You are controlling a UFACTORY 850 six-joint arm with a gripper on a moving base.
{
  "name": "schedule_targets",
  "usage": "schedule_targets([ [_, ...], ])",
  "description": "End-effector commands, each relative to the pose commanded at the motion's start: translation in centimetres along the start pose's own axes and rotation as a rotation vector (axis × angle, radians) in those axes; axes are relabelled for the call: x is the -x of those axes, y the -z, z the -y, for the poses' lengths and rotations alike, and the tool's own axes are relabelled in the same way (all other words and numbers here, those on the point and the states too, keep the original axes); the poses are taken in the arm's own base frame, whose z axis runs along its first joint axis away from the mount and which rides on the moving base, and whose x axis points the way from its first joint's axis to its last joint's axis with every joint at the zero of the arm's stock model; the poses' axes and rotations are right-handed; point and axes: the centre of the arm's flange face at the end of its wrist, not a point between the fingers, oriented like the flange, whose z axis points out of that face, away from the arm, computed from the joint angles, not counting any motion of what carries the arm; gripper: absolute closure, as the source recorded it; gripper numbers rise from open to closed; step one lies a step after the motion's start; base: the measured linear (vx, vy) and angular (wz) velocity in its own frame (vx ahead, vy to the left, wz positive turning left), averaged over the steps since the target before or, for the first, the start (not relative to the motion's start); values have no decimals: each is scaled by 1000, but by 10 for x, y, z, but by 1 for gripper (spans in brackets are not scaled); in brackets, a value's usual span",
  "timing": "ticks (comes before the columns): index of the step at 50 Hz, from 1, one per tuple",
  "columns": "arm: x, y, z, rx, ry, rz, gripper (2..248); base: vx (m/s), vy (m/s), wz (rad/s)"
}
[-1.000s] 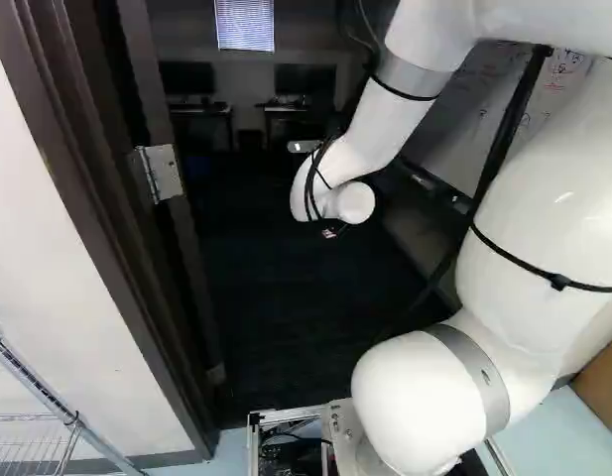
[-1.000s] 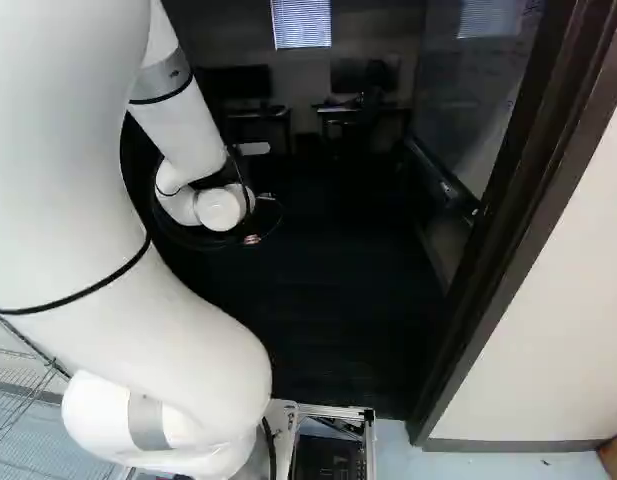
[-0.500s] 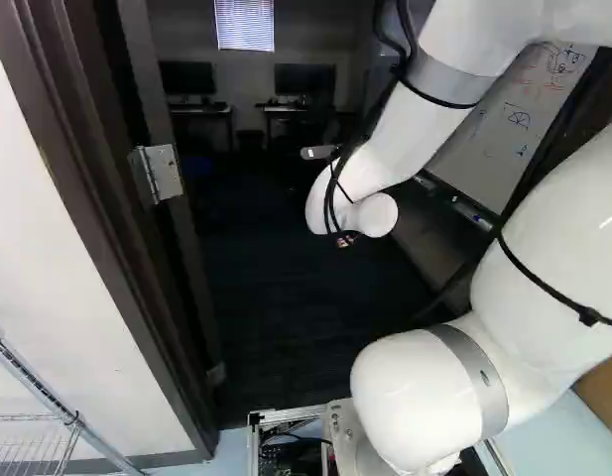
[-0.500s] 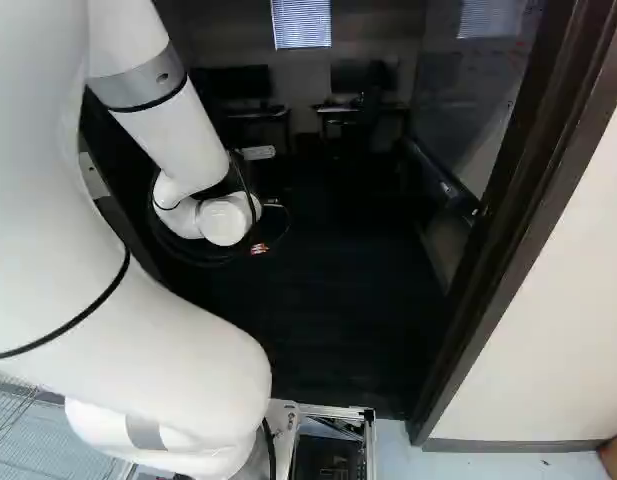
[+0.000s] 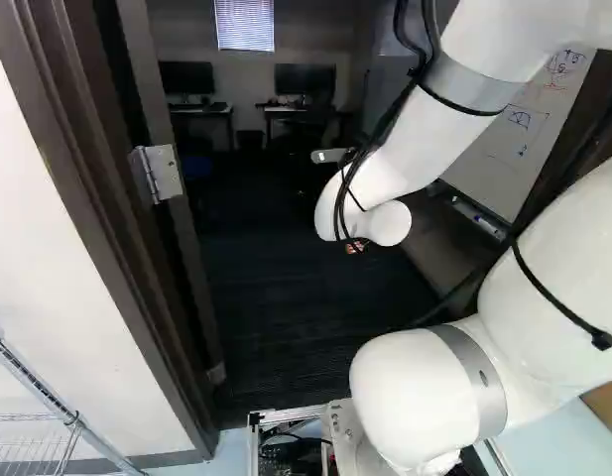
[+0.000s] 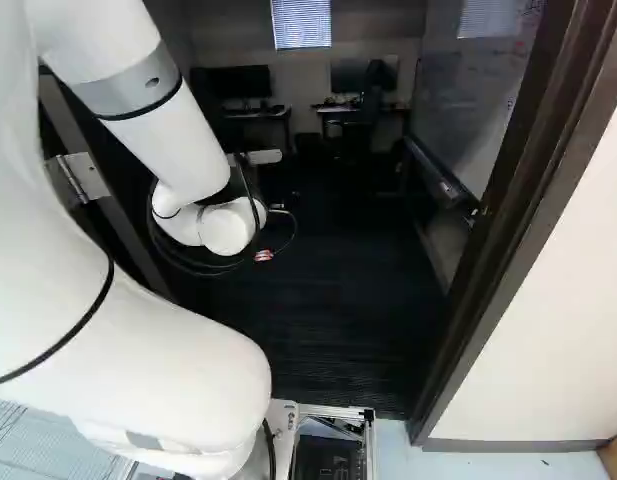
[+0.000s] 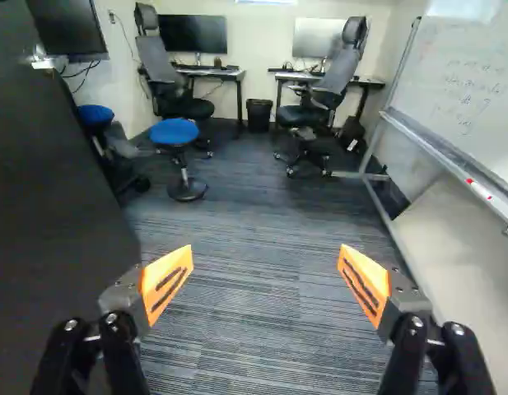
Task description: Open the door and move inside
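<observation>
Black, the door point(image 7: 48, 222) points inward, long axis upright — the end effector point(image 6: 264, 256) released, spread wide.

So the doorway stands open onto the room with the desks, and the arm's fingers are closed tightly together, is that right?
Not quite: the fingers stand wide apart, with nothing gripped between them, as the wrist view shows. The doorway does stand open onto the room with the desks.
</observation>
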Motion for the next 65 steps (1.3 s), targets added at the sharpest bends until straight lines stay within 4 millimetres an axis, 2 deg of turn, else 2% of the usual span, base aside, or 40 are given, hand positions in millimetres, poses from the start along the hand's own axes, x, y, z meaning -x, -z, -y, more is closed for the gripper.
schedule_targets([
  [32, 0, 0, 0, 0, 0, 0, 3, 1, 2, 9],
  [65, 0, 0, 0, 0, 0, 0, 3, 63, 3, -3],
])
